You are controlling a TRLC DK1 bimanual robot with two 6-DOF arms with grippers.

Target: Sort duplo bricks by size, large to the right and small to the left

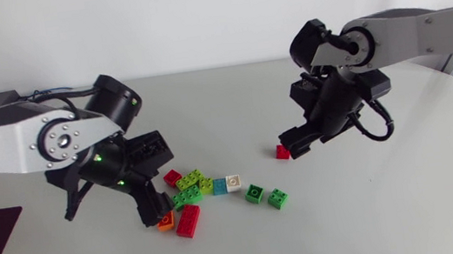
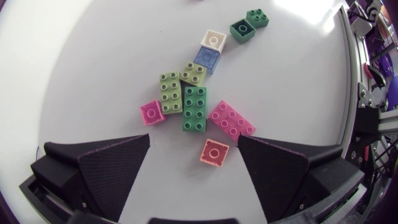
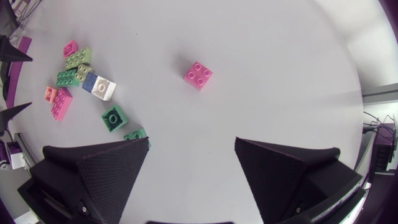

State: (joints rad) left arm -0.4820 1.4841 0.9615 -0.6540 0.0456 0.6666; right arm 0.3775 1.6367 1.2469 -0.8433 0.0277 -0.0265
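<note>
Red, green, lime, blue, white and orange Duplo bricks are gathered in 1 loose cluster on the pale table (image 1: 395,210), left of its middle. The left gripper (image 2: 194,138) is held low over the near end of that cluster with its jaws wide apart and nothing clamped. An orange 2x2 brick (image 2: 215,152) is seen on the table between the 2 fingertips, touched by neither.

Just ahead of it, a green 2x4 brick (image 2: 194,109) is laid with its long axis pointing straight away from the gripper. A lime 2x4 brick (image 2: 170,92) is set parallel against it. A red 2x4 brick (image 2: 231,120) is angled across, 1 end touching the green one. A small red 2x2 brick (image 2: 152,112) is placed beside the lime one.

Beyond these, a lime 2x2 brick (image 2: 194,73), a blue 2x2 brick (image 2: 207,58) and a white 2x2 brick (image 2: 213,40) are lined up. A dark green 2x2 brick (image 1: 255,193) and a green 2x2 brick (image 1: 278,198) are found a little further right.

A lone red 2x2 brick (image 1: 282,151) is set well apart from the cluster, near the table's middle. The right gripper (image 1: 303,139) is held just beside it, jaws spread and empty.
</note>
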